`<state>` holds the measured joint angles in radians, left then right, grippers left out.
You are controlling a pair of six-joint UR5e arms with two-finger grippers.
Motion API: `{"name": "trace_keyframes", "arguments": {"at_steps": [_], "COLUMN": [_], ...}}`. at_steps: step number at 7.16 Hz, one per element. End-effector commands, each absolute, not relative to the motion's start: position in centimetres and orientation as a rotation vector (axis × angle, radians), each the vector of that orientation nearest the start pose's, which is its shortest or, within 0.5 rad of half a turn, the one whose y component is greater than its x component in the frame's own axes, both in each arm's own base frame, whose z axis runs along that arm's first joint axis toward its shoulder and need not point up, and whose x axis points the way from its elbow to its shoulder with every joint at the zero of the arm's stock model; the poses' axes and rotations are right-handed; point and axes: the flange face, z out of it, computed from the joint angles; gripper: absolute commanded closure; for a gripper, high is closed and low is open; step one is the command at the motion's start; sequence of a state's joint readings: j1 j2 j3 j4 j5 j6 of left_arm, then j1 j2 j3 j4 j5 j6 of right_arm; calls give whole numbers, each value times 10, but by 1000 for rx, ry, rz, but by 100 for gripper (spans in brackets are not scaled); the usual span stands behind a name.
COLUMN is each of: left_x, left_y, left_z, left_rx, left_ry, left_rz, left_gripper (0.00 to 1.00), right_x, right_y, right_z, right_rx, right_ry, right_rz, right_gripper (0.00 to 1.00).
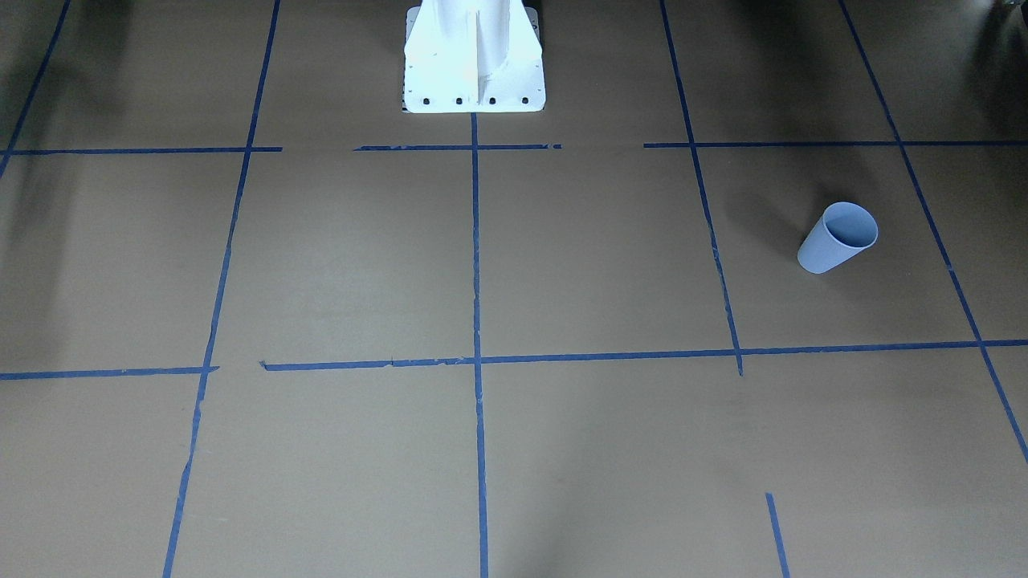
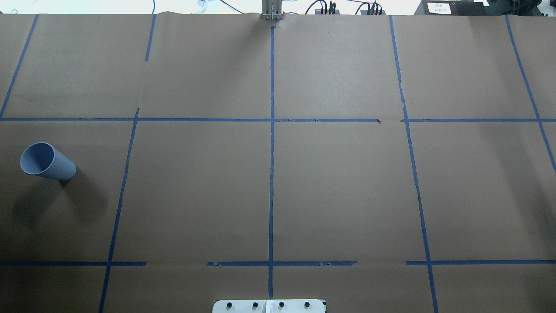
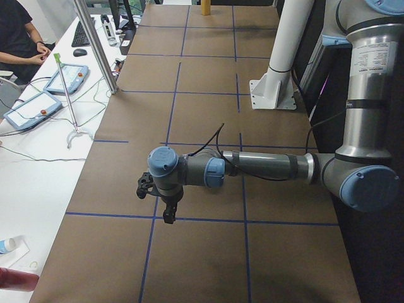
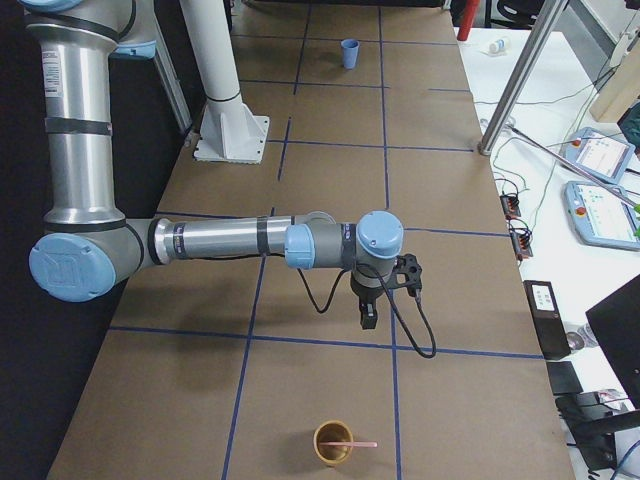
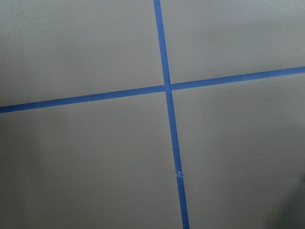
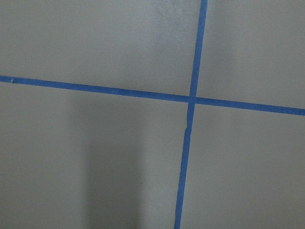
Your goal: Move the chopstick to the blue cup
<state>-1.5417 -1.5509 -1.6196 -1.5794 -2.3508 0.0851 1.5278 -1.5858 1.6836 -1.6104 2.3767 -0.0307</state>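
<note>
The blue cup (image 1: 838,238) stands upright on the brown paper on my left side; it also shows in the overhead view (image 2: 47,161) and far off in the exterior right view (image 4: 349,52). A pale pink chopstick (image 4: 358,442) lies across the rim of a tan cup (image 4: 333,445) at the table's right end. My right gripper (image 4: 367,318) hangs over the table apart from that cup. My left gripper (image 3: 169,216) hangs over the paper at the left end. Both show only in side views, so I cannot tell if they are open or shut. The wrist views show only tape lines.
The white robot base (image 1: 474,60) stands at the table's middle rear edge. Blue tape lines (image 2: 272,152) divide the brown paper into squares. A metal post (image 3: 95,44) and operator desks with tablets (image 4: 600,160) line the far table edge.
</note>
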Motion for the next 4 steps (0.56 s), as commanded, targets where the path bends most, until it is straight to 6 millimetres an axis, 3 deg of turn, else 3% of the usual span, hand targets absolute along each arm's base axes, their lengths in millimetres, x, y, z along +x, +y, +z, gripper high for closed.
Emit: {"name": "trace_keyframes", "arguments": {"at_steps": [1,4], "left_x": [-48,-48], "left_y": [-485,-486], "left_z": [645,641], "left_rx": [61,67], "left_ry": [778,789], "left_rz": [127,129], "left_gripper": [0,0], "right_x": [41,41], "right_y": [-489,-489], "right_z": [613,607], "right_rx": [49,65], "right_ry": [-806,-806], "right_rz": [-92,-105], "right_gripper": [0,0]}}
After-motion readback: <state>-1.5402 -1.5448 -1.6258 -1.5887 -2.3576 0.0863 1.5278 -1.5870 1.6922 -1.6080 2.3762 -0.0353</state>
